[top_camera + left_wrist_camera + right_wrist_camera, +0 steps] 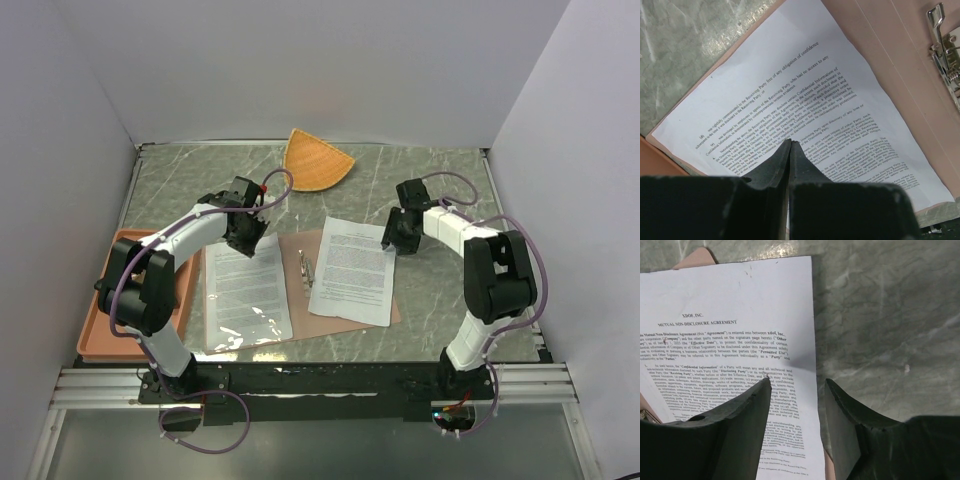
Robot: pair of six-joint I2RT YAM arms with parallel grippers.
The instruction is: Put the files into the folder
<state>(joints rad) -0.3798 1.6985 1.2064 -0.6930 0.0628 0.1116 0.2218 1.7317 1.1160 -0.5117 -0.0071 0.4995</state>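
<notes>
1. The left sheet (246, 292), thin white paper printed in small black text, lies flat on the open reddish-brown card folder (296, 248), at 9 o'clock of the small metal clip (306, 268). The right sheet (352, 270), the same kind of paper, lies at 3 o'clock of the clip and sits slightly skewed.
2. The left pincer (790, 143) has its fingers together, with the tips on or just above the left sheet. It holds nothing.
3. The right pincer (797, 386) stands apart, straddling the right sheet's 3 o'clock edge: 1 finger is over paper and 1 over the grey marbled table (890, 315).
4. Risk: that edge seems to overhang the folder. Closing on such thin paper could crease it or drag the sheet further off the card.
5. Risk: the left pincer's closed tips, if pushed along, could buckle the left sheet or run it into the clip.
6. Risk: with the right sheet askew, folding the cover over would likely trap a corner outside.
7. Writing on the right sheet reads "XDOF, INC." and "MUTUAL NON-DISCLOSURE AGREEMENT". On the left sheet, "Receiving Party" and "obligation of confidence" can be read. No brand marks show.
8. An orange fan-shaped dish (316, 160) sits at 12 o'clock of the folder, and a salmon-orange rimmed tray (100, 320) at 9 o'clock.
</notes>
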